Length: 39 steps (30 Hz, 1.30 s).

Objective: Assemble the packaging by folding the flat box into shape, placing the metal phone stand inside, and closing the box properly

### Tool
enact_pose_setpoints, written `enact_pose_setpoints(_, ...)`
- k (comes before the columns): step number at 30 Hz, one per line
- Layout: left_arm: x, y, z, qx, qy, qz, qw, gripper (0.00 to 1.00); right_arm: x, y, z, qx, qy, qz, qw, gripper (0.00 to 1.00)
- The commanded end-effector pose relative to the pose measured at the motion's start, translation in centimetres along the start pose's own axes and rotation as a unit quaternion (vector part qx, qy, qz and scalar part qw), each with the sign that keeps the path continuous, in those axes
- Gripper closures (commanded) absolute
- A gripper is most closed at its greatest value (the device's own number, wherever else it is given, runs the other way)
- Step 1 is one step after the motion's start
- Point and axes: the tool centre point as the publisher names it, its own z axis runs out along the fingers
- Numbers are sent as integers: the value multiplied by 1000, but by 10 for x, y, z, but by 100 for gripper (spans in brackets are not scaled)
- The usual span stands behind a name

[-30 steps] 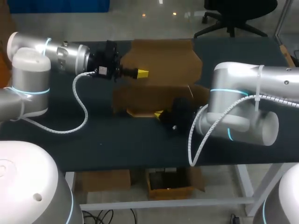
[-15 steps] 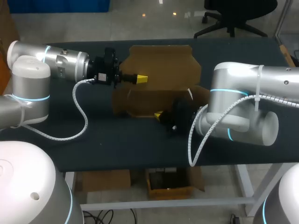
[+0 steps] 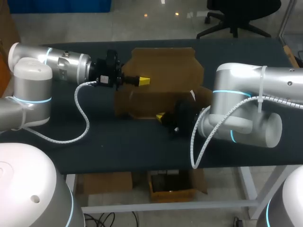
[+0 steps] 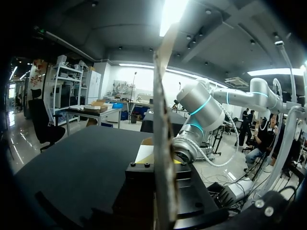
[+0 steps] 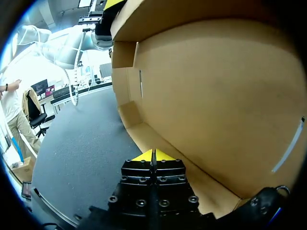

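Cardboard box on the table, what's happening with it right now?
The left arm is holding the cardboard box, half folded on the table. The left pincer pinches its back panel; the right pincer is closed and empty against the low front wall. The box is open, and no phone stand is in view.

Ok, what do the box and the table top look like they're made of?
Box: brown cardboard, probably corrugated, with a matte finish, going by its dull tan faces and the thick raw edge in the left wrist view. Table: a dark matte covering, perhaps rubber or fabric. It shows fine grain and no glare, but which one is unclear.
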Motion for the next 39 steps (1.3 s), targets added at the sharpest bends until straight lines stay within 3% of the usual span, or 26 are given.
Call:
enact_pose_setpoints(1, -2, 4, 2, 0, 1, 0, 1000, 100, 2, -4, 7, 0, 0, 0, 1000, 100)
enact_pose_setpoints(39, -3, 12, 3, 0, -4, -7, 1000, 100, 3, -5, 9, 0, 2, 1, 1000, 100)
